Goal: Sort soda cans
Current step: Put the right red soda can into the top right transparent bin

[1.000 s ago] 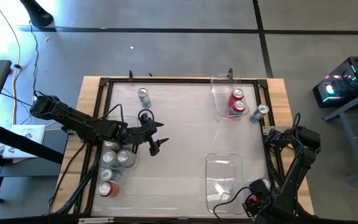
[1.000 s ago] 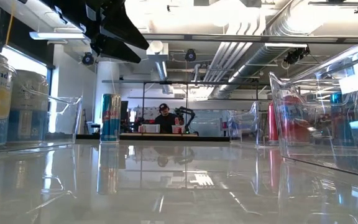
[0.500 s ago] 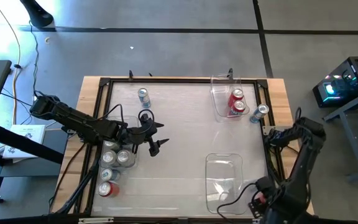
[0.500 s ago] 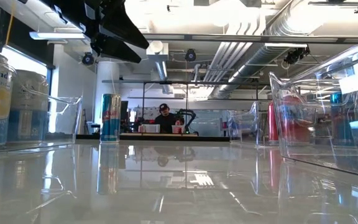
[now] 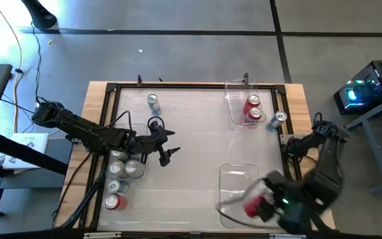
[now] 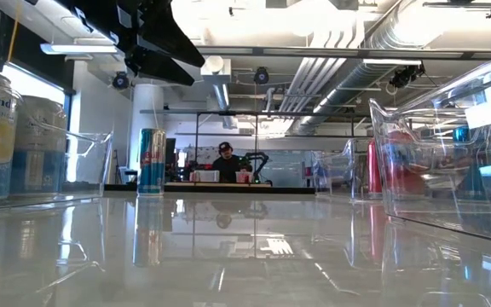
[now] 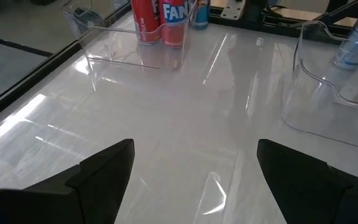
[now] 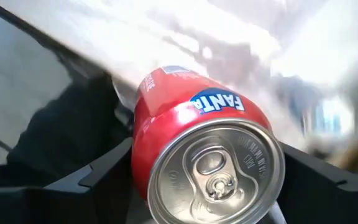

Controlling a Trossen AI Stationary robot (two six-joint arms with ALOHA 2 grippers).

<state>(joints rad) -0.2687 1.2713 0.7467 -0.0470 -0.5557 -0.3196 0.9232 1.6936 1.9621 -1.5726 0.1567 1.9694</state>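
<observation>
Right hand (image 8: 207, 180) around red can (image 8: 197, 155)

In the high view the right end effector (image 5: 260, 204) is blurring at the lower right, its arm being cut by the bottom edge. In the right wrist view the red can (image 8: 204, 162) is filling the middle of the frame, smearing everything behind it. The person (image 6: 225, 162) at the low view's centre is too small to make out.
</observation>
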